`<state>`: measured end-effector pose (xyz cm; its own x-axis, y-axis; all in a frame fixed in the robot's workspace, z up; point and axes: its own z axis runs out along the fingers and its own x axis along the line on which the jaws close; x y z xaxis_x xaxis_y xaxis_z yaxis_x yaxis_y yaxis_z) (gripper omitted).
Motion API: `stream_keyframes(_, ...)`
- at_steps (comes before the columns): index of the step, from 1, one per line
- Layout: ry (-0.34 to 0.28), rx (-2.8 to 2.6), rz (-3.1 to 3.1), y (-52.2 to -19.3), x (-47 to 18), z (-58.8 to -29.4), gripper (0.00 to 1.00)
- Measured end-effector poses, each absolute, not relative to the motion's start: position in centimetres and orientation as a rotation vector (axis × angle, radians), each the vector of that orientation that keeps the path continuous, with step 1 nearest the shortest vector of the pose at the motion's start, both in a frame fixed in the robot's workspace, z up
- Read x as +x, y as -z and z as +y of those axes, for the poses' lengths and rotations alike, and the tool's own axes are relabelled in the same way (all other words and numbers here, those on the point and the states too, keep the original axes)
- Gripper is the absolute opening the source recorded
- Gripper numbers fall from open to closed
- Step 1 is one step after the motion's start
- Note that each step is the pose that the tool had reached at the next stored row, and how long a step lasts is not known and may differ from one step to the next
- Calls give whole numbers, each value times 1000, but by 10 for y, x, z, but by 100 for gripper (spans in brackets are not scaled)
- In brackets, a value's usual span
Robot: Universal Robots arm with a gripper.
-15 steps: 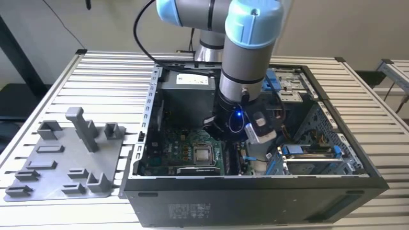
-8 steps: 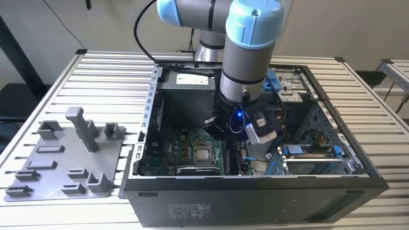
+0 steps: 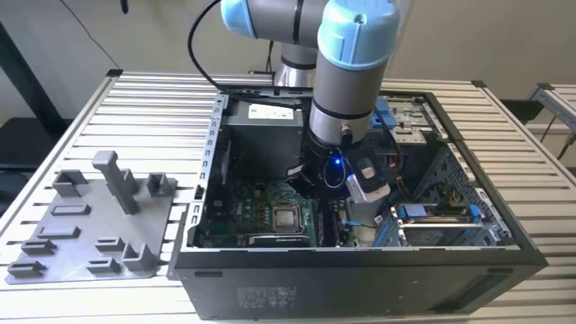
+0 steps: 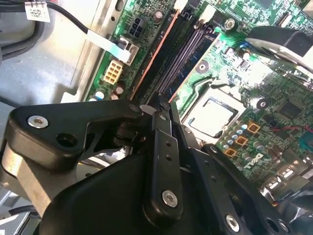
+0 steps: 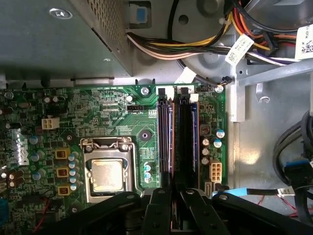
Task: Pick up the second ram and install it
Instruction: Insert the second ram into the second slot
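Claw (image 5: 171, 215) seen clamped on the second ram (image 5: 182, 147), stood over the slots right of the silver chip (image 5: 107, 175); if tilted or offset, seating could fail or clips jam.

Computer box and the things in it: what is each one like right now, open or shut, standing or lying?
computer case: lying on its side, open on top.
gripper: down inside the case, shut on the second ram.
second ram: held on edge along the memory slots; pushed in or not, cannot tell.
square silver chip: sitting in its socket on the motherboard.
grey post: upright, beside the case.
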<state>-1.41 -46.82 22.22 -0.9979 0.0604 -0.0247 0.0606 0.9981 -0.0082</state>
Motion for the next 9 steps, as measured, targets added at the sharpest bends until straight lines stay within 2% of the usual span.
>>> stream_keyframes(9,21,94,3116,-221,-14,-467,14)
